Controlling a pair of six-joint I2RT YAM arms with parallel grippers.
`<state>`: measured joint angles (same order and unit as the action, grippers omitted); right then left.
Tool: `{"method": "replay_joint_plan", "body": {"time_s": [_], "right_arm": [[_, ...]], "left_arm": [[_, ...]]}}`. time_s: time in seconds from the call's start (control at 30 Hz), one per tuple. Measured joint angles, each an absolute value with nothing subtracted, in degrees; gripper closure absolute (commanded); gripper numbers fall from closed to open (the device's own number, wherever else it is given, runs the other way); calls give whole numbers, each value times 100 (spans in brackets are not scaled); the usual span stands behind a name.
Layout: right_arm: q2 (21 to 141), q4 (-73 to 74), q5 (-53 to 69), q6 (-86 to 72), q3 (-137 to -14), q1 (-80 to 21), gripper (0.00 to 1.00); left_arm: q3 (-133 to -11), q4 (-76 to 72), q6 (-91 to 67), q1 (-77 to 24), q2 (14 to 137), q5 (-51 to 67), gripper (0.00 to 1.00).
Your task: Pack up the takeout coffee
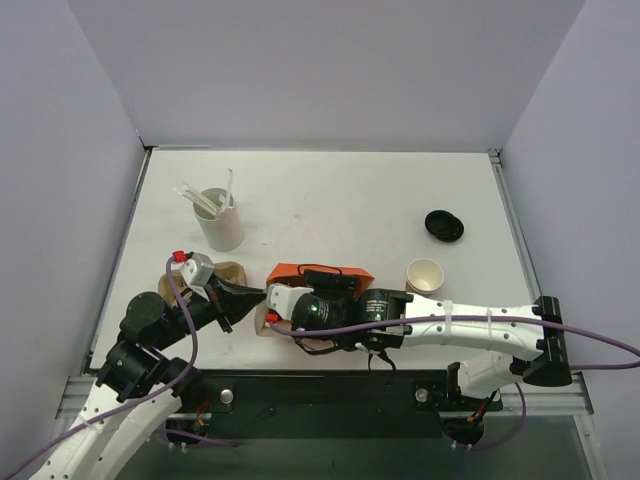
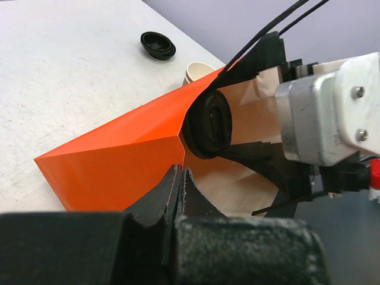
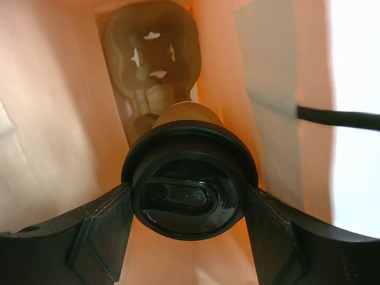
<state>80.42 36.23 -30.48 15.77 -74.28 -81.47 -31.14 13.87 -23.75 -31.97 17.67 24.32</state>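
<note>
The orange bag (image 1: 322,272) stands upright at the near middle of the table, mouth up. My left gripper (image 2: 180,172) is shut on the bag's left mouth edge (image 2: 119,154) and holds it open. My right gripper (image 3: 187,195) is inside the bag, shut on the takeout coffee (image 3: 189,160), a tan cup with a black lid, fingers (image 3: 101,231) pressing both sides of the lid. The lid also shows in the left wrist view (image 2: 208,124), just inside the mouth. From above the cup is hidden by the bag and the right wrist (image 1: 290,300).
A moulded pulp cup holder (image 3: 151,53) sits at the bag's bottom. A white cup of stirrers (image 1: 220,222) stands at the left back. A lidless tan cup (image 1: 424,276) and a loose black lid (image 1: 444,225) are at the right.
</note>
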Motion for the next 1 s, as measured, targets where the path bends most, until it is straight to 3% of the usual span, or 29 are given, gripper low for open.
{"method": "replay_joint_plan", "body": {"time_s": [1.0], "right_arm": [[7957, 3531, -2687, 2923, -6866, -7933, 62]], "left_arm": [[-2947, 1214, -2512, -3216, 1691, 2596, 100]]}}
